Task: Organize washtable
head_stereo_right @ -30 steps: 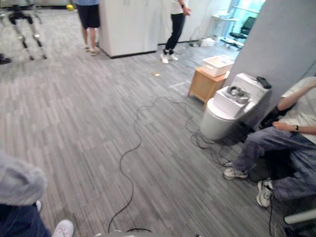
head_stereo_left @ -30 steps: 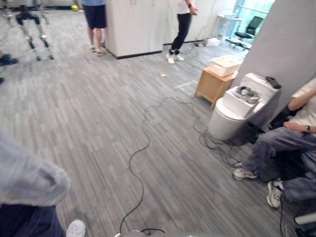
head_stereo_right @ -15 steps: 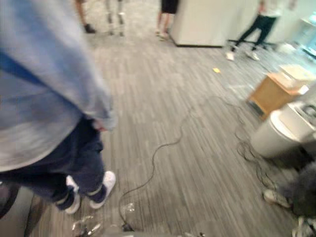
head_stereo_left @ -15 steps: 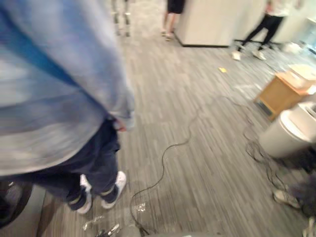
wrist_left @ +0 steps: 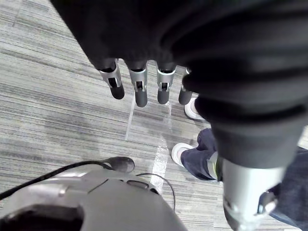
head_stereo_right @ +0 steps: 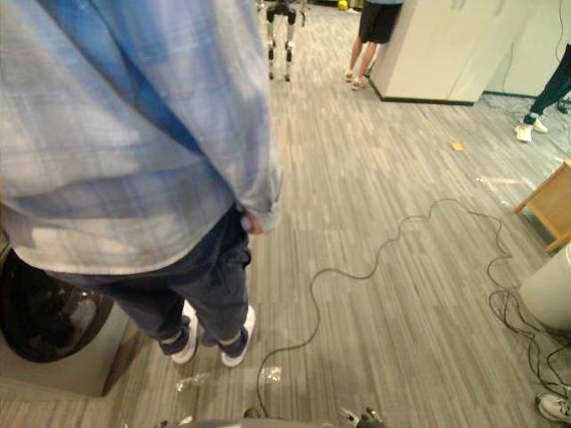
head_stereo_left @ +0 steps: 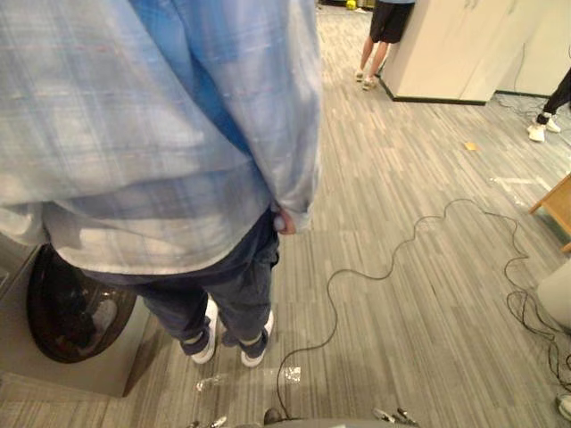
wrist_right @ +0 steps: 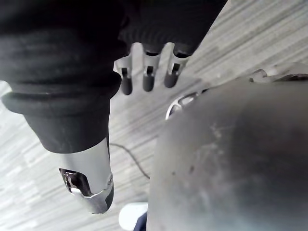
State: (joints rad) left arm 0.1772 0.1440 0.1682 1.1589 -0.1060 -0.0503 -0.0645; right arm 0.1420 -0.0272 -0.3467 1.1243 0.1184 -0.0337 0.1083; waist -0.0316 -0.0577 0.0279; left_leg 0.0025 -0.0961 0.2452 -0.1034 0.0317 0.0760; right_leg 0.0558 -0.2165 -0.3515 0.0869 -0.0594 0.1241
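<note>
1. The left hand [wrist_left: 139,89] hangs over the grey striped carpet [head_stereo_left: 401,178]. Its fingers [wrist_left: 163,89] are straight and relaxed, open, and nothing lies between them.
2. The right hand [wrist_right: 147,77] hangs the same way, its fingers [wrist_right: 126,82] straight and open above the carpet.
3. At 8 o'clock, close by, stands a grey washing machine [head_stereo_left: 89,374] with its dark round door [head_stereo_left: 76,308] facing the floor space.
4. At 10 o'clock, just beside the machine, a person in a blue plaid shirt [head_stereo_left: 161,134] and dark trousers stands with their back to the camera. Their white shoes [head_stereo_left: 254,343] are planted on the carpet.
5. At 3 o'clock, at the edge, are the corner of a wooden cabinet [head_stereo_left: 558,201] and, nearer, a white rounded body [head_stereo_left: 558,294].
6. At 1 o'clock, a small yellow scrap [head_stereo_left: 469,145] lies on the carpet.
7. Farther at 1 o'clock stands a white cabinet [head_stereo_left: 446,45], with a person in dark shorts [head_stereo_left: 388,22] just beside it.
8. At 2 o'clock, another person's white shoe [head_stereo_left: 540,129] shows at the edge.
9. At 12 o'clock, far off, is a pair of thin metal legs [head_stereo_right: 281,27].
</note>
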